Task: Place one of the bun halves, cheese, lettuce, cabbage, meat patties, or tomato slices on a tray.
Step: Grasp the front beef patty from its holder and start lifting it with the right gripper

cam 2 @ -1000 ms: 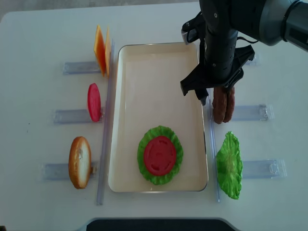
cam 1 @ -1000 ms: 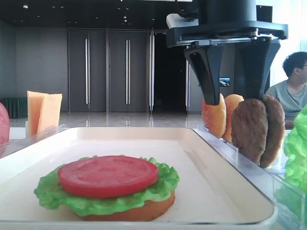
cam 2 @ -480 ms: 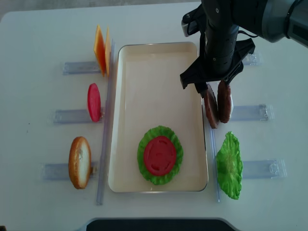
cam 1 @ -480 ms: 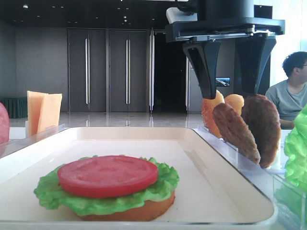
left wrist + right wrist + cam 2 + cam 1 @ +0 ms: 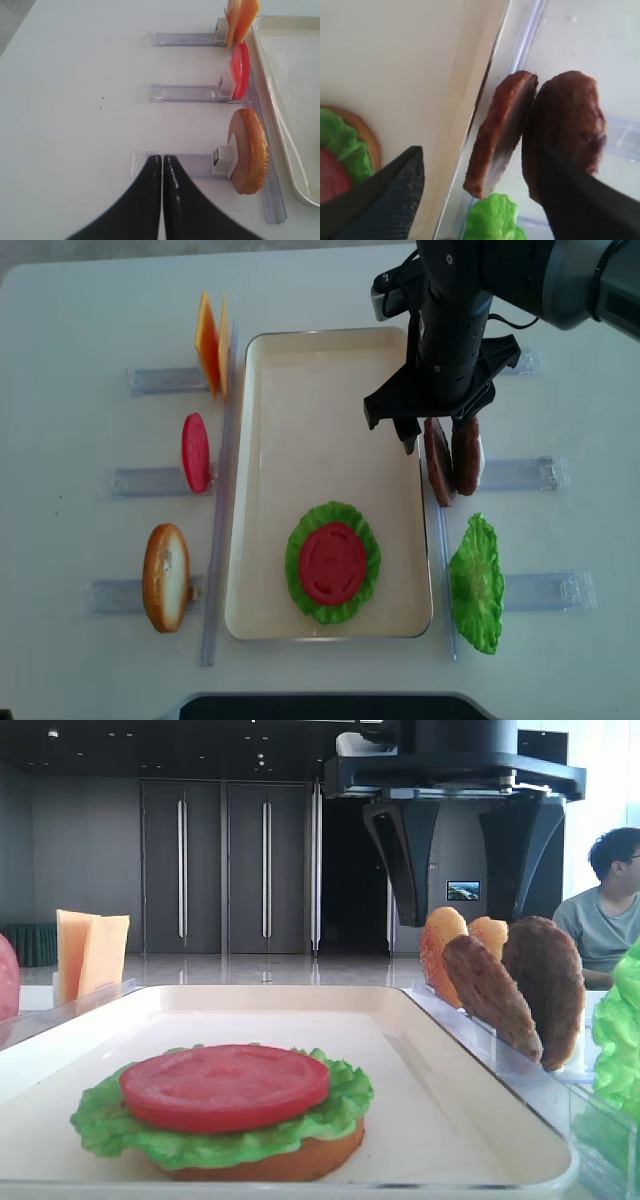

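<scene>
The left gripper (image 5: 162, 170) is seen pressed shut, grasping nothing, beside the bun half (image 5: 248, 152). At the tray's (image 5: 255, 490) right rim, the right gripper (image 5: 432, 432) is spread wide above two meat patties (image 5: 451, 456), gripping neither. The leaning inner patty could be tipped over by a misaligned descent. No writing is legible.
</scene>
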Robot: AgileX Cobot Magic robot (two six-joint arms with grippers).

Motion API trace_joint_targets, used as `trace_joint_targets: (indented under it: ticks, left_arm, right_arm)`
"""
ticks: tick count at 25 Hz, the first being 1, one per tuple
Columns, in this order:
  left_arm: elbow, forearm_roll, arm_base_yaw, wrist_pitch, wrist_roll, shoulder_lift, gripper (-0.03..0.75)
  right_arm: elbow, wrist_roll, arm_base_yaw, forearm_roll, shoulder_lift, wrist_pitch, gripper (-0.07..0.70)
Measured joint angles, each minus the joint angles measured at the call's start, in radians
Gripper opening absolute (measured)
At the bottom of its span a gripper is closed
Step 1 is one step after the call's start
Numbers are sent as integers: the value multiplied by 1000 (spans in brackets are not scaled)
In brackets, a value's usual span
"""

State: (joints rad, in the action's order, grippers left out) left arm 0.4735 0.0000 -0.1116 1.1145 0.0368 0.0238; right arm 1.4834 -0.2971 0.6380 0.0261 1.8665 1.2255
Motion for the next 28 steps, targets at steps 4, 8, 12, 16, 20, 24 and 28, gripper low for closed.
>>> trace_joint_targets:
  ticks: [4, 8, 12, 16, 20, 24, 28]
  left_arm:
    - [0, 0, 0, 0, 0, 0, -7]
    - [0, 0, 0, 0, 0, 0, -7]
    - [0, 0, 0, 0, 0, 0, -7]
    - [0, 0, 0, 0, 0, 0, -7]
    - [0, 0, 0, 0, 0, 0, -7]
    - [0, 0, 0, 0, 0, 0, -7]
    - [0, 0, 0, 0, 0, 0, -7]
  right_arm:
    - [-22, -3, 9, -12, 3, -3, 460]
    - [-43, -5, 9, -11, 19, -9, 460]
    - [-43, -20, 9, 10, 24, -28, 460]
    - [-43, -24, 8, 29, 38, -47, 437]
    - [-43, -28, 5, 47, 56, -52, 347]
    - [-43, -33, 4, 74, 55, -46, 207]
    - [-41, -35, 2, 105, 55, -30, 129]
